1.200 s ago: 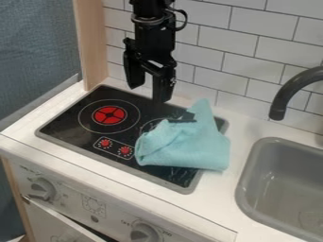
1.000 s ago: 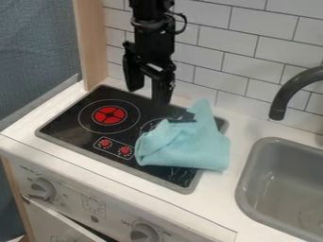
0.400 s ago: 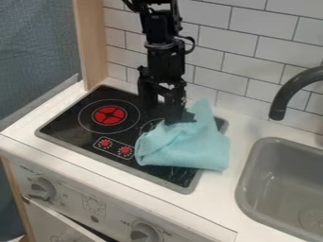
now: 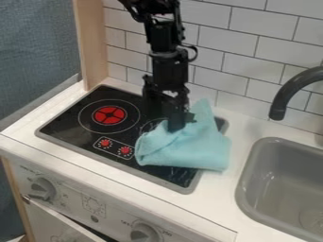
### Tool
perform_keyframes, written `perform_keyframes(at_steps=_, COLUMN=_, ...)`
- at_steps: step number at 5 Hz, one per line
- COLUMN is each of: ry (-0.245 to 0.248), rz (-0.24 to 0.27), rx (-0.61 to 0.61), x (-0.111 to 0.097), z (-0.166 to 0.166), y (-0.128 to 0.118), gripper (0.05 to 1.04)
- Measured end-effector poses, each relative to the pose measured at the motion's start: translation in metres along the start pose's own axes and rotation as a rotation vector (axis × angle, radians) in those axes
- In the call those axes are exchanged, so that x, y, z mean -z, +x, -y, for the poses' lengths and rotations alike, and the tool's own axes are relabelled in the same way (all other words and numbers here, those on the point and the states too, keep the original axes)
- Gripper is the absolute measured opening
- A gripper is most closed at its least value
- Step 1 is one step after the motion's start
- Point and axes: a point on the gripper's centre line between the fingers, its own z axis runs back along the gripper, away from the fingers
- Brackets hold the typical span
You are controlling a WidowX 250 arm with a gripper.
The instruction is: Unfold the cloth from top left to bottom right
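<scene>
The black gripper (image 4: 164, 117) hangs over the back right part of the stove top, its fingers apart. Its right finger (image 4: 176, 119) reaches down at the upper left part of the light blue cloth (image 4: 192, 149), overlapping it in view; whether they touch I cannot tell. The left finger is over the black stove surface, left of the cloth. Folded and bunched, the cloth lies over the stove's right side, with one corner pointing up toward the tiled wall and its lower right corner on the white counter.
The stove top (image 4: 69, 118) has a red burner (image 4: 109, 115) and two red knobs left of the cloth. A grey sink (image 4: 284, 179) with a dark faucet (image 4: 291, 92) is at the right. Behind stands a tiled wall, with a wooden post (image 4: 92, 47) at the left.
The gripper has come down and slightly right, from above the back of the stove to the cloth's upper left part. The cloth has not visibly moved.
</scene>
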Motion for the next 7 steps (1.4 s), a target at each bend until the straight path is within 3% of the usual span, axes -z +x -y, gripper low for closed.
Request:
perform_keyframes(at_steps=2, ry=-0.002, rz=0.012, rx=0.01, x=0.006, z=0.004, y=0.006, gripper=0.363)
perform_keyframes(at_steps=3, ry=-0.003, rz=0.018, rx=0.01, x=0.007, z=0.004, y=0.006, gripper=0.161)
perform_keyframes(at_steps=4, ry=-0.012, rz=0.01, rx=0.008, x=0.01, z=0.006, y=0.004, gripper=0.068)
perform_keyframes(at_steps=5, ry=-0.009, rz=0.006, rx=0.0, x=0.011, z=0.009, y=-0.002, gripper=0.052)
perform_keyframes(at_steps=7, ry=0.071, rz=0.075, rx=0.067, x=-0.022, z=0.04, y=-0.01, gripper=0.052)
